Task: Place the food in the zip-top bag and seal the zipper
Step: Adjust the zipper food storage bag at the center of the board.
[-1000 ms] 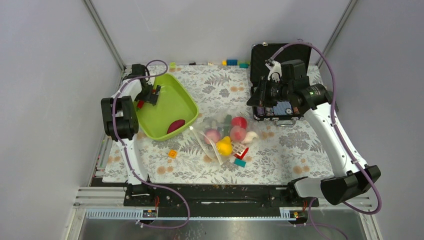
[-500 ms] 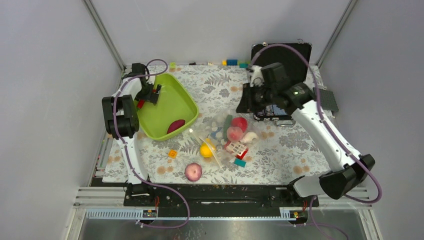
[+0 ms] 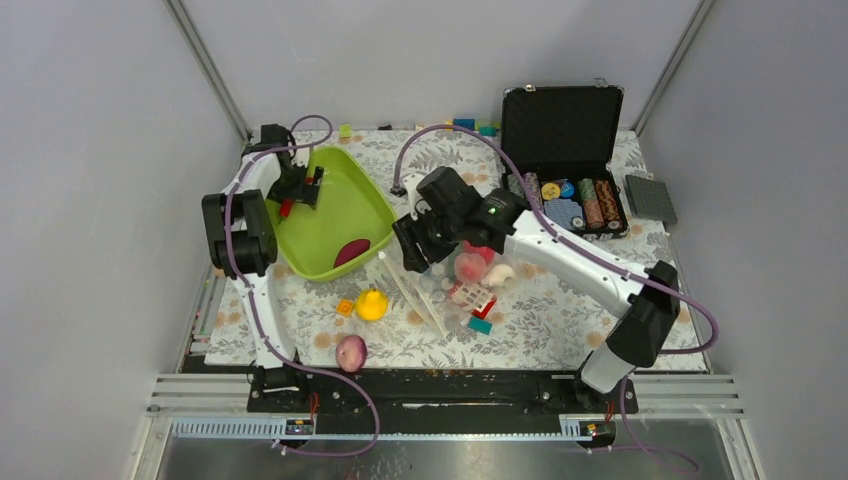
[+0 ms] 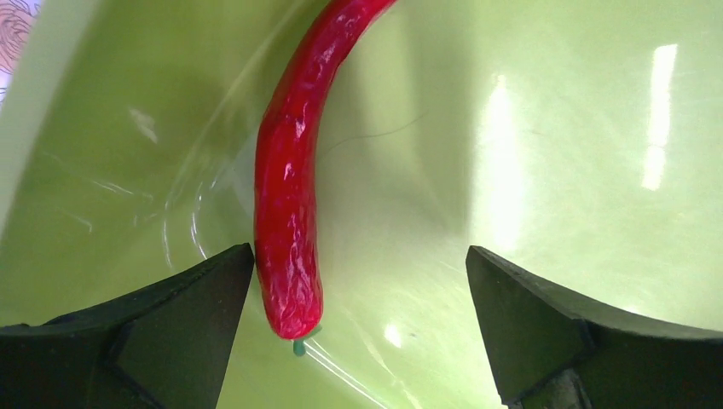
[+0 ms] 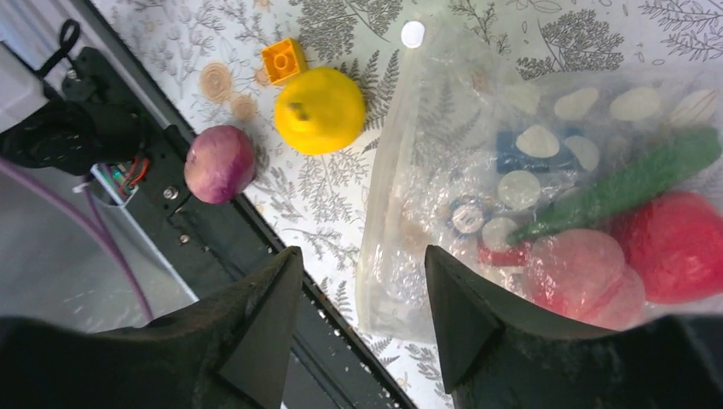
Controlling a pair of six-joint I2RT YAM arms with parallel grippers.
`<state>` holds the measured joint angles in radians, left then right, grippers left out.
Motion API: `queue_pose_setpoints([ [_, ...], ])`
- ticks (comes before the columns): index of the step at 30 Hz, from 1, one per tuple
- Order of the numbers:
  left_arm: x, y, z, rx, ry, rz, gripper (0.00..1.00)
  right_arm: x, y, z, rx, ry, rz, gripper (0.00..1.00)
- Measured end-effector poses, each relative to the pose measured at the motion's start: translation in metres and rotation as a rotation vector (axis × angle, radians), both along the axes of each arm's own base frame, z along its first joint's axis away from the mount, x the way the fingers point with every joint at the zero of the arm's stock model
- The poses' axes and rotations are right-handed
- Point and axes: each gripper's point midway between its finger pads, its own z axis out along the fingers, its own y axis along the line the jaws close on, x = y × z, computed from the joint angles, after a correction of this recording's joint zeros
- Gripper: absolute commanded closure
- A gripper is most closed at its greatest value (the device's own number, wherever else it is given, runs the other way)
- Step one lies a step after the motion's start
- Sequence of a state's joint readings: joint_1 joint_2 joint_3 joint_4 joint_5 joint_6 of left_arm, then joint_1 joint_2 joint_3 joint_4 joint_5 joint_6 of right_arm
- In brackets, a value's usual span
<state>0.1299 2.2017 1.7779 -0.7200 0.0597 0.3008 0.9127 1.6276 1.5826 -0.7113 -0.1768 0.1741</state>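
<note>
The clear zip-top bag [image 3: 440, 275] lies mid-table with a pink peach [image 5: 584, 273], a red piece [image 5: 678, 247] and a green piece inside; it also shows in the right wrist view [image 5: 477, 170]. Its whitish zipper [image 5: 384, 196] runs along the mouth edge. The yellow lemon [image 3: 372, 304] and purple onion [image 3: 350, 352] lie loose on the cloth outside the bag. My right gripper [image 3: 412, 262] hangs open over the bag's mouth side [image 5: 362, 264]. My left gripper [image 4: 358, 264] is open inside the lime-green tub [image 3: 335, 215], with the red chili [image 4: 290, 213] by its left finger.
A dark red piece [image 3: 350, 250] lies in the tub. An orange block [image 3: 345, 307] sits beside the lemon, and more blocks [image 3: 478, 300] lie by the bag. The open chip case [image 3: 565, 200] stands back right. The black front rail [image 3: 450, 385] is just past the onion.
My right arm swung from the chip case at the back right to over the bag. The lemon and onion left the bag and rolled toward the front left. The left arm stayed put.
</note>
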Motion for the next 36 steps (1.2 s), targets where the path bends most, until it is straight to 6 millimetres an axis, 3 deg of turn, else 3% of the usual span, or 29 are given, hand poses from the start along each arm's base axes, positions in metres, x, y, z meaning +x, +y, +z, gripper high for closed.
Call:
queue_pose_setpoints([
  [3,0.001,-0.01,0.019,-0.054,-0.041,0.004,0.01,0.004,0.007,-0.013,-0.037,-0.021,-0.005,0.34],
  [11,-0.002,-0.046,0.141,-0.251,-0.318,0.07,0.01,0.014,0.008,-0.05,-0.176,-0.117,-0.043,0.34],
  [14,-0.015,-0.058,0.169,-0.322,-0.382,0.147,0.01,0.014,0.005,-0.069,-0.24,-0.142,-0.052,0.35],
  [20,-0.075,-0.093,0.173,-0.461,-0.348,0.347,0.01,0.015,-0.018,-0.104,-0.374,-0.181,-0.096,0.44],
  [28,-0.168,-0.166,0.182,-0.557,-0.324,0.39,0.01,0.02,-0.049,-0.123,-0.491,-0.242,-0.152,0.39],
  [32,-0.205,-0.165,0.186,-0.599,-0.365,0.442,0.01,0.002,-0.046,-0.113,-0.483,-0.29,-0.059,0.34],
  [36,-0.241,-0.15,0.159,-0.576,-0.327,0.533,0.01,-0.024,-0.019,-0.083,-0.372,-0.362,0.025,0.29],
])
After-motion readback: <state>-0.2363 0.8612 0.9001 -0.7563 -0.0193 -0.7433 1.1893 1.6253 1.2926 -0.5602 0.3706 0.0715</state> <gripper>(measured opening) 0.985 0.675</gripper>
